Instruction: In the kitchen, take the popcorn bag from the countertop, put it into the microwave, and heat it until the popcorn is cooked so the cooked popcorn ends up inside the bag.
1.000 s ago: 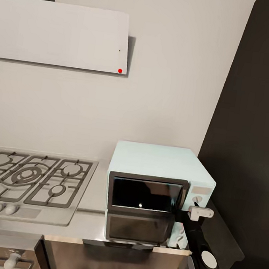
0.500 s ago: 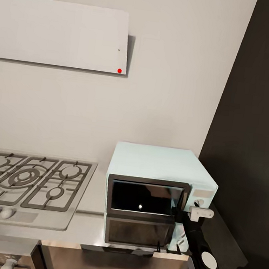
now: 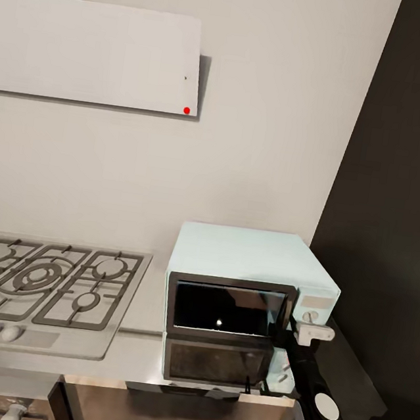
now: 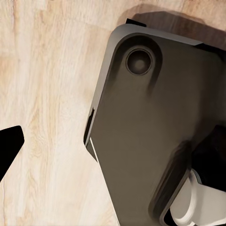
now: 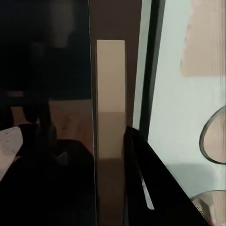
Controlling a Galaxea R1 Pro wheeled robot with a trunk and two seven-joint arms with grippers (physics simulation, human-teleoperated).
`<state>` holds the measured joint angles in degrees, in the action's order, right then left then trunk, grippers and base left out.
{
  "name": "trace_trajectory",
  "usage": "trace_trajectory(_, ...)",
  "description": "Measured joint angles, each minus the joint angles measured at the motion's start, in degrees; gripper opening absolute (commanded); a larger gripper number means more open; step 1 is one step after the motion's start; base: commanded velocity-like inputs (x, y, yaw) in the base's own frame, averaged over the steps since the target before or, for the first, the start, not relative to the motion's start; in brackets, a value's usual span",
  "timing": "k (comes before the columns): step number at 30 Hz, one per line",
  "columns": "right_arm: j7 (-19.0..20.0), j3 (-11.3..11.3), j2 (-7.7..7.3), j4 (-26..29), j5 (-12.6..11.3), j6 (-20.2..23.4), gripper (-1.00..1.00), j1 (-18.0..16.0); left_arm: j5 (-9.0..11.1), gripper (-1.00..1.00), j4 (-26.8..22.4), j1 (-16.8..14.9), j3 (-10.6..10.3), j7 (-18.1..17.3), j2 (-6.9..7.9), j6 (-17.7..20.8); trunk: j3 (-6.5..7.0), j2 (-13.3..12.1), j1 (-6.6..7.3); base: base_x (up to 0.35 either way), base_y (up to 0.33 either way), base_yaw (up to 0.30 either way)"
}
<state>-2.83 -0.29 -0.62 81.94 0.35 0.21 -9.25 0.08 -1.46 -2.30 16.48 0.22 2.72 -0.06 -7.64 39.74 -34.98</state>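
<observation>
The mint-blue microwave [image 3: 250, 255] stands on the grey steel countertop [image 3: 141, 353], right of the hob. Its dark glass door [image 3: 223, 308] faces me. My right gripper [image 3: 285, 331] reaches up from the lower right to the door's right edge, beside the knob panel. In the right wrist view a dark finger [image 5: 146, 179] lies along the black door frame, with the mint panel [image 5: 188, 94] and a knob [image 5: 214, 136] beside it. Whether its jaws hold anything is unclear. The popcorn bag and popcorn are out of view. One black fingertip [image 4: 8, 146] of my left gripper hangs over the floor.
A grated gas hob [image 3: 48, 281] covers the counter's left part, under a pale hood [image 3: 98, 53]. A tall dark cabinet [image 3: 397, 195] rises right of the microwave. The left wrist view looks down on a wooden floor [image 4: 42, 94] and my dark base [image 4: 150, 117].
The head view shifted slightly a second ago. My right gripper has stayed at the microwave door's right edge, edging up a little.
</observation>
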Motion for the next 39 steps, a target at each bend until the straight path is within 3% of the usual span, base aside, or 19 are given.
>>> trace_trajectory(39, 0.92, 0.24, 0.05, -0.38, -0.38, -0.04, -1.00, -0.35, 0.00, 1.00, 0.06, -0.05, -0.07, -0.01, -0.09, -0.11, 0.02, -0.06, -0.05, -0.085, 0.000, 0.000)
